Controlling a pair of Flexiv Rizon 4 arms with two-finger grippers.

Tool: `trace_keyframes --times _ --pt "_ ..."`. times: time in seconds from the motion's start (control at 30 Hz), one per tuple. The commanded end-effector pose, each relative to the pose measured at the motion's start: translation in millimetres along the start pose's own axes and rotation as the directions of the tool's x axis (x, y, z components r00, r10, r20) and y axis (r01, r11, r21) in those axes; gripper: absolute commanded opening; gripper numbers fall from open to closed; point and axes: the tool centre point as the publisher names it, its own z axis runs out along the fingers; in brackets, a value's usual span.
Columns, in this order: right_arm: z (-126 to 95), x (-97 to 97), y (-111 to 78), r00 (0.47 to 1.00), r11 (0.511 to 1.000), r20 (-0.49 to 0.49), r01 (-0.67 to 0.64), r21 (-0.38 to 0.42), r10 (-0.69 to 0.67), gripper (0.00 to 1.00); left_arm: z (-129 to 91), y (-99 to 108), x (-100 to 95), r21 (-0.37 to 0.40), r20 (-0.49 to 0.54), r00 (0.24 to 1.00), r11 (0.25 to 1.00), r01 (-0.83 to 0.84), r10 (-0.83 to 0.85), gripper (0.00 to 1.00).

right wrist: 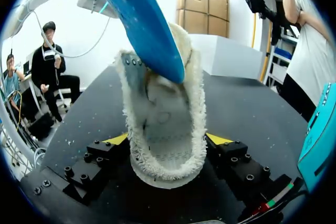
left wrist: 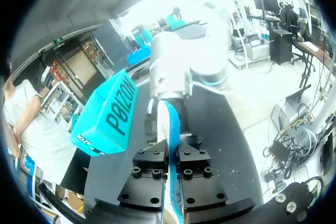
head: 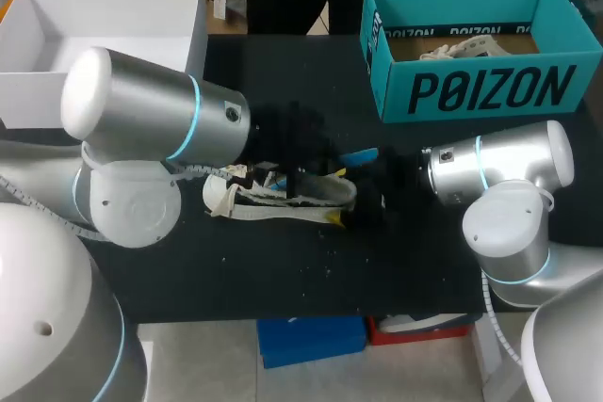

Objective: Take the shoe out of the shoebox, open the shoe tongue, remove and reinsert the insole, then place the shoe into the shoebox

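Left gripper [left wrist: 172, 153]: closed on the blue insole [left wrist: 170, 124], which was pinched edge-on between its two black finger blocks. The yellow tips were hidden in the left wrist view. Right gripper [right wrist: 168, 141]: closed on the white, fleecy shoe [right wrist: 170, 103], with one yellow-tipped finger pressed to each side of the heel end and the shoe's opening facing that wrist camera. In that view the insole slanted down from above, its lower end at the mouth of the shoe. How far inside it reached could not be told.

Position: the shoe lay near the middle of the black tabletop [head: 311, 270], with its toe toward the left edge. Whether it rested on the surface or was held just above it could not be told. The left arm came in from the left edge and the right arm from the right edge, and the two grippers met at the shoe. The teal shoebox [head: 480, 91] stood open at the far right corner, well apart from the shoe, with another white shoe visible inside. A white box [head: 113, 16] stood at the far left corner.

Progress, as judged: the shoe was out of the shoebox and its mouth stood open, so the first two steps appeared done. The insole step was in hand, though a single moment did not show whether the insole was leaving or re-entering. Seating the insole flat and returning the shoe to the shoebox remained.
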Motion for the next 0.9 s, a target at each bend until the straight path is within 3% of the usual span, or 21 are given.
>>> trace_keyframes --times 0.03,0.17,0.87,0.9 --pt "0 0.3 -2.5 1.0 1.0 0.0 -0.001 0.002 0.001 0.0 -64 -34 0.7 0.188 -0.086 0.996 0.982 0.017 -0.001 0.0" --pt "0 0.3 -2.5 1.0 1.0 0.0 -0.001 0.002 0.001 0.0 -87 -74 -1.0 0.294 -0.134 0.991 0.953 0.07 -0.031 0.0" --pt "0 0.3 -2.5 1.0 1.0 0.0 -0.001 0.002 0.001 0.0 -87 -74 -1.0 0.294 -0.134 0.991 0.953 0.07 -0.031 0.0" --pt "0 0.3 -2.5 1.0 1.0 0.0 -0.001 0.002 0.001 0.0 -92 -70 2.6 0.305 -0.157 0.983 0.942 0.14 -0.095 0.0"
